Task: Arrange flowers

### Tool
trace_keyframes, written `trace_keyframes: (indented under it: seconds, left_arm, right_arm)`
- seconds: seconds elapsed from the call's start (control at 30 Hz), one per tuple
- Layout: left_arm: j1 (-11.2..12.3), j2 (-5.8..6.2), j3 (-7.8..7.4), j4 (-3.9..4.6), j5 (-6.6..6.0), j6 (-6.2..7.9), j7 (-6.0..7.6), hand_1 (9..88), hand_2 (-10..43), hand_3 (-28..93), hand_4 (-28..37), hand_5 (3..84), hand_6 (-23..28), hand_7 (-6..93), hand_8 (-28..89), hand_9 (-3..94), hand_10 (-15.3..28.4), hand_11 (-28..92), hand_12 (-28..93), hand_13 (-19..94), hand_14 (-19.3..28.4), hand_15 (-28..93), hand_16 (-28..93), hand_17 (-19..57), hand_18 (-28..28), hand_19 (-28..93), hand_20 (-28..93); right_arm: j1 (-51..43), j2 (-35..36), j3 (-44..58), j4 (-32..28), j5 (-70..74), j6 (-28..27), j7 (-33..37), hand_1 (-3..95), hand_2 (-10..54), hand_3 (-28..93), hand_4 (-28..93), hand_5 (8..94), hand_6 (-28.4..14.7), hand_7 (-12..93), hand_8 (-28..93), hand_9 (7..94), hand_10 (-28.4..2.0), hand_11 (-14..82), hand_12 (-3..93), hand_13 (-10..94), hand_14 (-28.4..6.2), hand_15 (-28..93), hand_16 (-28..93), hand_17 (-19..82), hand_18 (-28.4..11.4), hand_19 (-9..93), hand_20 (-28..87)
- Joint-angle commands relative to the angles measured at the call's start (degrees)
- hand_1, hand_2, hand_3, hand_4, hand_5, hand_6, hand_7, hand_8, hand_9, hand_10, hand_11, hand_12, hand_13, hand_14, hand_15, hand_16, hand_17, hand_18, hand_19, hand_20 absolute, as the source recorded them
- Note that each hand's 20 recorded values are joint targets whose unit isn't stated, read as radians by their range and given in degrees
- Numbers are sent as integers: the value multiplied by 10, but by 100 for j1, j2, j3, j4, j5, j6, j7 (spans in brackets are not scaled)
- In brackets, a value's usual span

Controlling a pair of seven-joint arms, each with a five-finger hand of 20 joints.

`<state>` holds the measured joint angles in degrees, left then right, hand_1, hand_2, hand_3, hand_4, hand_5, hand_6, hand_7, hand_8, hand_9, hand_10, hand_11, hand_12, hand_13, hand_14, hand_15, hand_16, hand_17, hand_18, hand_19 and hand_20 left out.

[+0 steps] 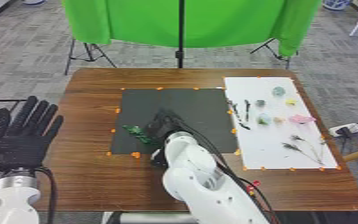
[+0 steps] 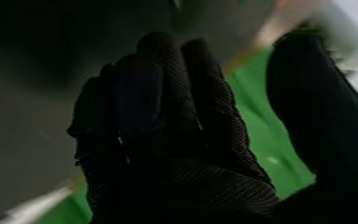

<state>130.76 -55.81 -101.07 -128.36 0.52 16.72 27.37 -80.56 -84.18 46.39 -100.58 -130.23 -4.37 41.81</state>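
Fingers extended and loose, the right hand [image 1: 165,125] is over the black mat [image 1: 180,95]; in the right wrist view its thumb [image 2: 300,90] stands apart from them. In the head view its black glove blends into the mat, so the fingertips are hard to make out there. A blurred green surface [image 2: 269,120] shows between thumb and fingers, too soft to identify.

Just beside this hand, to its left, 1 green leafy sprig [image 1: 138,134] lies on the mat; whether they touch, I cannot tell. The left hand [image 1: 23,137] has its fingers straight and spread, left of the table [image 1: 87,175], its arm cut off by the bottom edge.

On the white sheet [image 1: 255,157] at right lie 1 pink flower head [image 1: 302,119], 1 small yellow bloom [image 1: 291,101], dark twigs [image 1: 246,107] and tufted stems [image 1: 304,152], whose thin ends are hard to trace.
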Motion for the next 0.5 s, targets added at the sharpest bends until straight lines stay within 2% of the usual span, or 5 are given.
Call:
trace_keyframes:
  seconds: [0.03, 0.13, 0.23, 0.4, 0.5]
  left_arm:
    - [262, -59, -72, -105, -219, 537, 333, 238, 115, 758, -283, 455, 94, 125, -104, 389, 145, 181, 94, 306, 130, 188, -16, -57, 134, 299, 119]
    - [292, -52, -65, -122, -243, 517, 345, 239, 115, 758, -283, 455, 94, 128, -107, 390, 145, 184, 92, 307, 131, 196, -22, -57, 135, 303, 120]
    - [261, -37, -24, -121, -266, 560, 337, 239, 116, 758, -283, 457, 94, 130, -109, 391, 145, 186, 91, 308, 130, 200, -26, -57, 135, 305, 120]
    - [172, -2, 54, -87, -240, 544, 261, 239, 117, 758, -283, 458, 94, 133, -110, 394, 145, 189, 89, 308, 130, 204, -31, -57, 135, 307, 118]
    - [134, 1, 81, -74, -220, 551, 213, 239, 117, 758, -283, 458, 94, 133, -111, 394, 145, 189, 89, 309, 130, 205, -32, -57, 135, 308, 118]
  right_arm:
    - [-563, 595, 327, -547, -740, -570, -1525, 260, 29, 808, -219, 643, -88, 166, -104, 524, -238, 228, 175, 386, -229, 722, 217, 221, -246, 834, 377]
    - [-654, 533, 529, -704, -521, -1303, -1733, 255, 49, 812, -210, 694, -61, 324, -120, 503, -219, 123, 152, 351, -218, 691, 188, 196, -229, 816, 387]
    - [-663, 458, 595, -716, -985, -2111, -2156, 257, 56, 807, -212, 719, -51, 368, -133, 477, -216, 91, 140, 320, -220, 686, 182, 173, -222, 806, 402]
    - [-579, 293, 592, -646, -969, -2652, -2109, 256, 55, 788, -215, 710, -34, 191, -127, 459, -206, 71, 146, 308, -221, 678, 179, 160, -227, 782, 453]
    - [-548, 252, 590, -626, -868, -2759, -2129, 258, 56, 781, -216, 680, -39, 126, -114, 505, -198, 93, 154, 330, -225, 692, 187, 160, -228, 777, 463]
